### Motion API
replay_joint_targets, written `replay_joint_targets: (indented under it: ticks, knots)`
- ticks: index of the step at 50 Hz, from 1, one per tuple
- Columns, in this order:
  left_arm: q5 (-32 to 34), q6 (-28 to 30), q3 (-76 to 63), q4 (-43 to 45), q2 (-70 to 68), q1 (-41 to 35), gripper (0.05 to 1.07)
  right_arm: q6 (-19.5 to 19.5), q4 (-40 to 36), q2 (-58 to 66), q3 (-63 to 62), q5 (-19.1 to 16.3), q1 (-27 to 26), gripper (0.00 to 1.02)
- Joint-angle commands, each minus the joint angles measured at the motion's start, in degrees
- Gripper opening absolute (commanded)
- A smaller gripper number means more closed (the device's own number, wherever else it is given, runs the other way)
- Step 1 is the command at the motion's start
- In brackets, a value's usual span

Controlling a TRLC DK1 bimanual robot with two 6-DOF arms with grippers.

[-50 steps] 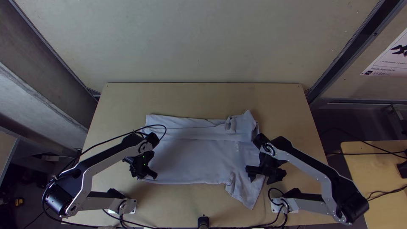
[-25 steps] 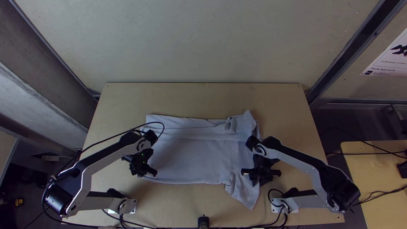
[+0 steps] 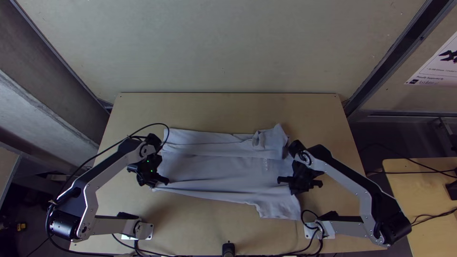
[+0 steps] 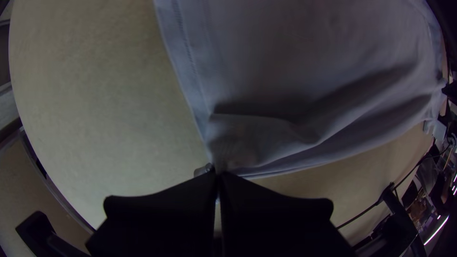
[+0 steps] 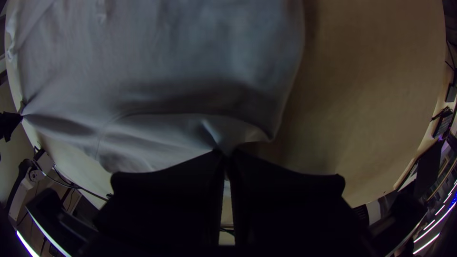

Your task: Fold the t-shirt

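Pale wood of the tabletop [image 3: 133, 109] spreads across the middle and lower part of the top view, its left edge slanting down beside a grey wall panel [image 3: 43, 114]. Wood shows between that edge and the left gripper [image 3: 152, 185], left of centre, its fingers brought together at the tips on a corner of the light grey t-shirt [image 3: 214, 169]. Along the shirt's upper side runs a broad strip of wood, open for moving. The shirt lies across the centre, a long folded band along its upper side, bunched at upper right; creases run along its lower side, and a loose flap spreads at lower right. The right gripper [image 3: 294, 191], right of centre, pinches gathered shirt fabric between closed fingertips. Farther right, wood reaches the tabletop's slanting right edge.
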Motion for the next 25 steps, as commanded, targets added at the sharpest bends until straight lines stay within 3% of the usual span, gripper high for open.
replay_joint_targets:
  ticks: [1, 9, 25]
  knots:
    - [-0.29, 3.00, 2.35, -1.49, -1.01, 2.92, 0.08, -1.84, -1.79, -1.87, 1.64, 1.38, -2.46, 0.03]
    - [-0.11, 3.71, 6.22, -0.96, 0.04, 5.38, 0.08, -1.93, -2.06, -1.69, 5.78, 1.56, -3.25, 0.03]
    - [-0.11, 3.80, 15.98, 1.59, 5.31, 5.56, 0.08, -2.72, -2.15, 4.99, 16.59, 5.16, -6.94, 0.03]
